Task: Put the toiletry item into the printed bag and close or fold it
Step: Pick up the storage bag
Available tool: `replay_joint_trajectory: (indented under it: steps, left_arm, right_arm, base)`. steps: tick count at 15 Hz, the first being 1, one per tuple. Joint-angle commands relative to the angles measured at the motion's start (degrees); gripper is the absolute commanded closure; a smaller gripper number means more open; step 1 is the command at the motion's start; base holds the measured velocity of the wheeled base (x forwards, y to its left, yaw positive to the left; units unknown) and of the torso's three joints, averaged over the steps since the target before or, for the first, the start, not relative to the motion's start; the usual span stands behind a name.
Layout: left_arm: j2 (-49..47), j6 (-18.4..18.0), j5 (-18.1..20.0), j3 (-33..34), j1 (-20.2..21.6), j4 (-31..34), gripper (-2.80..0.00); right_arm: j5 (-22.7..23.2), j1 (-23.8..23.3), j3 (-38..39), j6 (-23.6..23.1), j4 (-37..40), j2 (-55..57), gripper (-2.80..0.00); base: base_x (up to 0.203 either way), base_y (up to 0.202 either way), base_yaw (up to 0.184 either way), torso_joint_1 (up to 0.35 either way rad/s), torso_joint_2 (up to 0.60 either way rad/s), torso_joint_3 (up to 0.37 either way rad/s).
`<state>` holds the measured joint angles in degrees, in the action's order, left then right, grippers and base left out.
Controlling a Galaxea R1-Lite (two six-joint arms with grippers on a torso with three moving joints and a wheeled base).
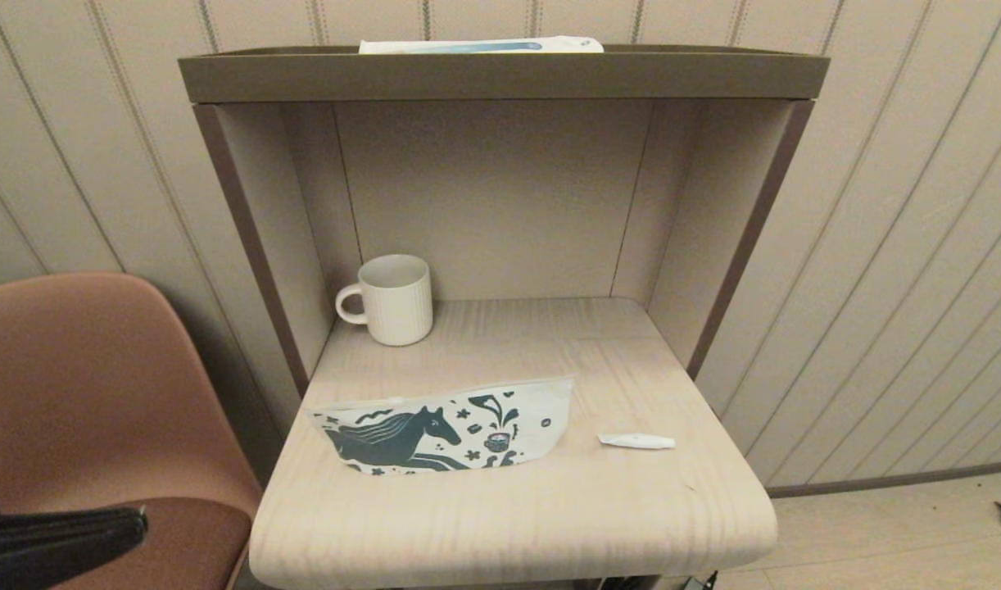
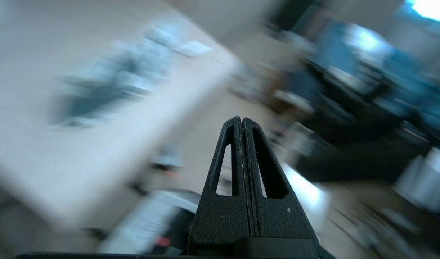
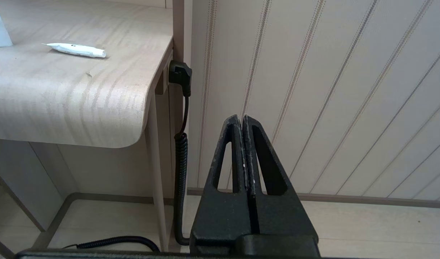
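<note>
The printed bag (image 1: 445, 428), white with a dark teal horse, stands upright on the wooden shelf (image 1: 509, 508), near its front left. To its right lies the small white squeeze tube (image 1: 636, 441), apart from the bag; the right wrist view also shows this tube (image 3: 76, 50). My left gripper (image 1: 136, 524) is shut and empty at the lower left, off the shelf, over the chair. In its own view the left gripper (image 2: 240, 118) points past the shelf's edge, with the bag (image 2: 108, 90) blurred. My right gripper (image 3: 240, 118) is shut, empty, low beside the shelf, facing the wall.
A cream ribbed mug (image 1: 394, 298) stands at the shelf's back left. A long white-and-blue box (image 1: 480, 45) lies on the cabinet's top. A brown chair (image 1: 91, 393) stands to the left. A coiled black cable (image 3: 180, 154) hangs by the shelf's right leg.
</note>
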<state>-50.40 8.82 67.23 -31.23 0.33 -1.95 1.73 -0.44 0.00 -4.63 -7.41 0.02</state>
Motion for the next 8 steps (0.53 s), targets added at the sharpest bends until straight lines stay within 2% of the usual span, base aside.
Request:
replay_joint_trajectory:
  steps: [1, 4, 5, 6, 8]
  left_arm:
    - [-1.8, -1.1, 4.4, 2.2, 0.0, -0.3, 0.0]
    - [-2.9, -8.5, 4.8, 6.3, 0.0, -2.1, 0.0]
    - [-4.0, -9.9, 4.7, 6.4, 0.0, -2.3, -0.73]
    - [-5.1, -12.7, 4.4, 6.3, 0.0, -2.3, -2.8]
    - [-5.8, -14.4, 3.3, 5.0, 0.0, -2.5, -2.8]
  right_arm:
    - [0.0, 0.0, 0.0, 0.0, -0.1, 0.0, 0.0]
    - [0.0, 0.0, 0.0, -0.1, 0.0, 0.0, 0.0]
    - [0.0, 0.0, 0.0, -0.1, 0.0, 0.0, 0.0]
    - [0.0, 0.0, 0.0, -0.1, 0.0, 0.0, 0.0]
    - [0.0, 0.0, 0.0, -0.1, 0.0, 0.0, 0.0]
  base:
    - [0.0, 0.0, 0.0, 0.0, 0.0, 0.0]
    - [0.0, 0.0, 0.0, 0.0, 0.0, 0.0]
    - [0.0, 0.0, 0.0, 0.0, 0.0, 0.0]
    - [0.0, 0.0, 0.0, 0.0, 0.0, 0.0]
    - [0.0, 0.0, 0.0, 0.0, 0.0, 0.0]
